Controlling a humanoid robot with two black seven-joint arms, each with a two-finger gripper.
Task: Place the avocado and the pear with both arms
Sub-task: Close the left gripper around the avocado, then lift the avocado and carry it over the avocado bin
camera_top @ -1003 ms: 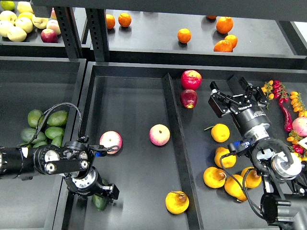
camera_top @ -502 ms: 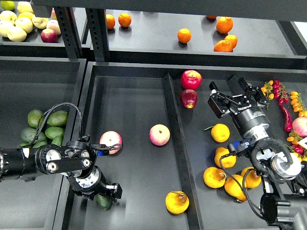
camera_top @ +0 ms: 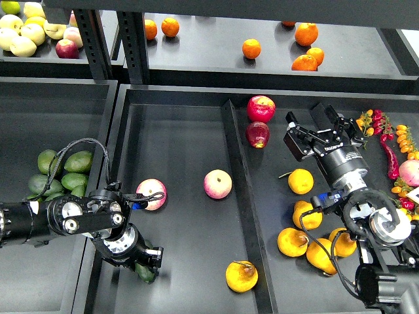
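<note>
The dark green avocado (camera_top: 146,272) sits low in my left gripper (camera_top: 141,263), just inside the left wall of the middle tray (camera_top: 183,137). The fingers are closed around it and hide most of it. The pear (camera_top: 241,276), yellow-orange with a brown blotch, lies alone at the front of the same tray, next to the divider. My right gripper (camera_top: 317,124) is open and empty, held above the right compartment, far from the pear.
Two pink apples (camera_top: 151,193) (camera_top: 217,184) lie mid-tray. Two red apples (camera_top: 260,108) lie past the divider (camera_top: 239,190). Several yellow fruits (camera_top: 300,181) lie under my right arm. Brighter green avocados (camera_top: 63,173) are piled in the left bin. Oranges (camera_top: 251,48) sit on the back shelf.
My left gripper has shifted a little to the right and turned, carrying the avocado with it. The right arm and the pear have not moved.
</note>
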